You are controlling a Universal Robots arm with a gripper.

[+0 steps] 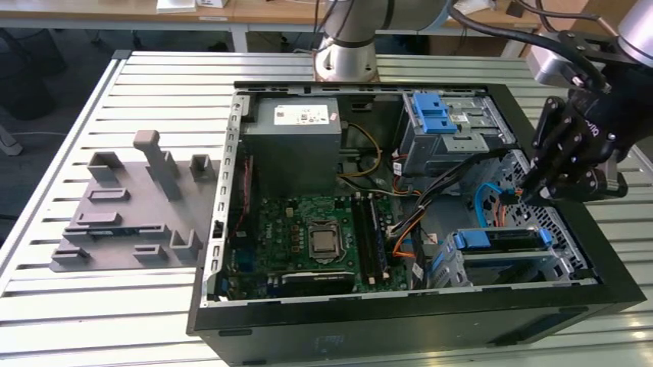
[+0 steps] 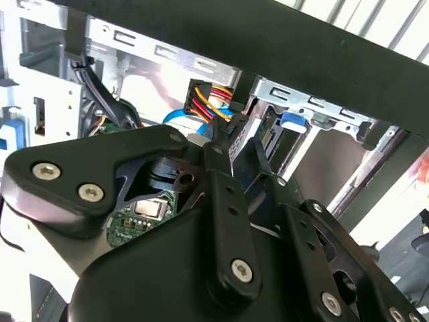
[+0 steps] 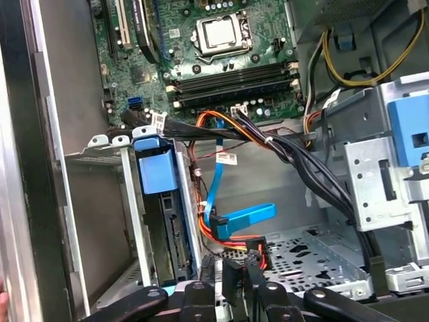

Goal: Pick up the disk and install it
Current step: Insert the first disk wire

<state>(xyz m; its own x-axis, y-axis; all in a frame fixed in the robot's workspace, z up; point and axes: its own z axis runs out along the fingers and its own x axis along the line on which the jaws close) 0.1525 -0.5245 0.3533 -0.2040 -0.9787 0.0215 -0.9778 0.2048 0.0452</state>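
The disk (image 1: pixel 500 238) sits inside the drive cage (image 1: pixel 510 267) at the case's front corner, on the exterior view's right, its blue rail end facing the motherboard. In the first wrist view, the disk (image 3: pixel 173 235) stands on edge behind its blue tab, with its connector edge exposed. My black gripper (image 1: pixel 531 195) hangs just above and behind that cage. Its fingers (image 3: pixel 231 285) are drawn close together around a black cable connector (image 3: pixel 257 256) with red and orange wires. In the second wrist view, the gripper (image 2: pixel 236 141) is still part open at the same connector (image 2: pixel 231 131) below the case's rim.
The open computer case (image 1: pixel 408 321) lies on a slatted metal table (image 1: pixel 112 321). Inside are the motherboard (image 1: pixel 316 237), a grey power supply box (image 1: pixel 296 145), an upper drive cage with a blue latch (image 1: pixel 436 115) and loose cable bundles (image 3: pixel 295 151). A grey fixture (image 1: pixel 128 206) lies at the exterior view's left.
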